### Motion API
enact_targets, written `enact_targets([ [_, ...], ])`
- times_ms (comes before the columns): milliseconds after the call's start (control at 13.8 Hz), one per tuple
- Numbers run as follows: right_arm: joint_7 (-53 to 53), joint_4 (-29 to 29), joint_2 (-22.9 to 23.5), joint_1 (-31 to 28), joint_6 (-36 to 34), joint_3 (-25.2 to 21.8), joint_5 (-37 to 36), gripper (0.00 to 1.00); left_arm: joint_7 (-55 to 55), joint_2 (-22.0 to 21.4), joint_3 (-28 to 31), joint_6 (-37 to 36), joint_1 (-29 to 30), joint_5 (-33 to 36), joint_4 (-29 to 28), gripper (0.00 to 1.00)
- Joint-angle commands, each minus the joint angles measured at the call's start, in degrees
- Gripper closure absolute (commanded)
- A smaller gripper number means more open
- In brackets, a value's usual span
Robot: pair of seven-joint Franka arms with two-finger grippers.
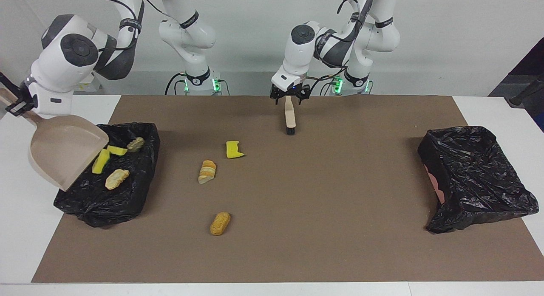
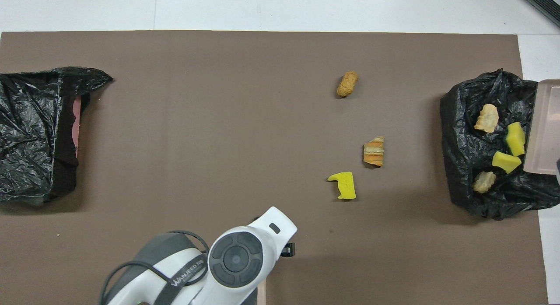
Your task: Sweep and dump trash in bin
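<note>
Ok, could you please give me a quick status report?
Right gripper shut on dustpan, tipped over bin. Left gripper open over brush. Four scraps binned, three on mat. Nothing blocking.

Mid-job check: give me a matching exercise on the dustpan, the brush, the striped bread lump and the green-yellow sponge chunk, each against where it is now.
1. dustpan
2. brush
3. striped bread lump
4. green-yellow sponge chunk

A. in the black-lined bin at the right arm's end
B. on the mat, below the open left gripper
C. empty, tilted over that bin, held by the right gripper
D. on the mat, between the yellow sponge chunk and the peanut-shaped lump

Pairs: 1-C, 2-B, 3-D, 4-A
</note>
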Motion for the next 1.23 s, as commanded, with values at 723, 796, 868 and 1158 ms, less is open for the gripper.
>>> enact_targets([
  [723,-4.9,-1.2,-4.8,1.4,-1.1,2.4,31.4,1.0,37.7,0.3,19.6,-16.5,9.2,12.0,22.5,0.0],
  [796,-4.5,-2.0,-5.1,2.1,-1.1,2.4,34.7,1.0,40.4,0.2,19.6,-18.5,10.6,12.0,25.1,0.0],
  [868,-4.1,-2.1,-5.1,3.8,-1.0,2.4,37.0,1.0,42.1,0.3,19.7,-20.6,11.9,12.0,27.9,0.0],
  [1158,9.0,-2.8,-1.1,8.5,0.0,2.4,39.2,1.0,44.2,2.4,19.8,-26.4,15.0,12.1,36.5,0.0],
])
